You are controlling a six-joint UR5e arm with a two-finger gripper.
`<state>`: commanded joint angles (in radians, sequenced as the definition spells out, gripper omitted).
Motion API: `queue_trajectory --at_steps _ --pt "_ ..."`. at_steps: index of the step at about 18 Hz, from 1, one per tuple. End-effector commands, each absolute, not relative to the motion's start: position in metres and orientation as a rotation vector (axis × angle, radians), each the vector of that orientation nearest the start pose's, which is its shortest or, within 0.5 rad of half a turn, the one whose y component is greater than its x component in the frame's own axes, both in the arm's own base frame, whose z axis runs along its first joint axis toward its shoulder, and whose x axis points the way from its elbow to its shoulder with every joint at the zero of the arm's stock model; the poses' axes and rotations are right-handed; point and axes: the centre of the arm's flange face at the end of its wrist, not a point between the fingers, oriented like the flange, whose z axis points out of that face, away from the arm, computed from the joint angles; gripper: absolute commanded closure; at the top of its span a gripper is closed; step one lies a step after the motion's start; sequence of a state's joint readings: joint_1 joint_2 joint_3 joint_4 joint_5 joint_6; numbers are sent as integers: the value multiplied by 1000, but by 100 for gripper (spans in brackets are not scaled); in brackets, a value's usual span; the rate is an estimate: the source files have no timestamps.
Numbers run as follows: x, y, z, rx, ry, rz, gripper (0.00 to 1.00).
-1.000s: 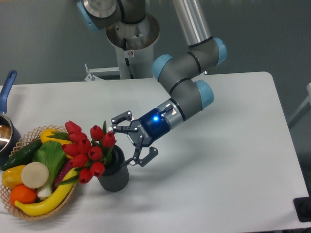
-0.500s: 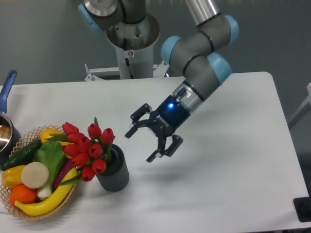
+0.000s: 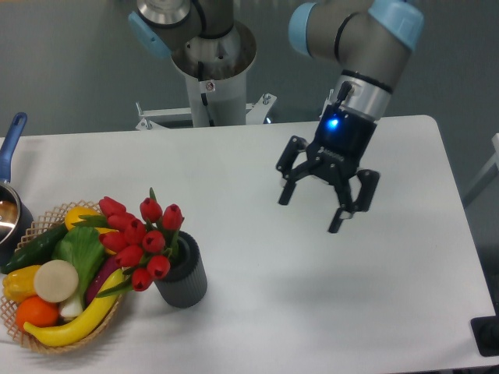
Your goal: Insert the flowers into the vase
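The flowers [image 3: 136, 241] are sitting in the vase [image 3: 182, 273], stems down inside it, the red buds leaning out to the left over the rim of the basket [image 3: 47, 343] of fruit and vegetables. The vase is standing upright on the worktop [image 3: 257, 312], just beside the basket. The gripper [image 3: 318, 205] is hanging in the air well apart from the vase, over the right part of the worktop, with its fingers spread apart and nothing between them. A blue light is glowing on its body.

Judging by how things are lying, the inserting step looks done, and the step in hand seems to be the arm clearing away from the vase. The bunch is tilting rather than standing straight, so it is worth checking that it is resting steadily. If it is, the next move is calling for nothing more than a clear path to a rest position, away from the vase and the blue-handled pot [image 3: 9, 167] at the left edge.
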<state>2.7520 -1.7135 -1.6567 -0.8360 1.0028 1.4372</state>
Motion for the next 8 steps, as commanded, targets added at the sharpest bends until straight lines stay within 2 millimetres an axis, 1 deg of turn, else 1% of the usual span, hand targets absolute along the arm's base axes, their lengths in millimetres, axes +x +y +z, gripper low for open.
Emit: queue_trajectory --at_steps 1,5,6,7,8 --pt "-450 386 473 -2426 554 455 0" --pt "-450 362 468 -2569 856 514 0" --pt "-449 357 468 -2591 907 516 0" --pt "-449 352 467 -2607 923 511 0" --pt "-449 350 464 -2610 923 501 0"
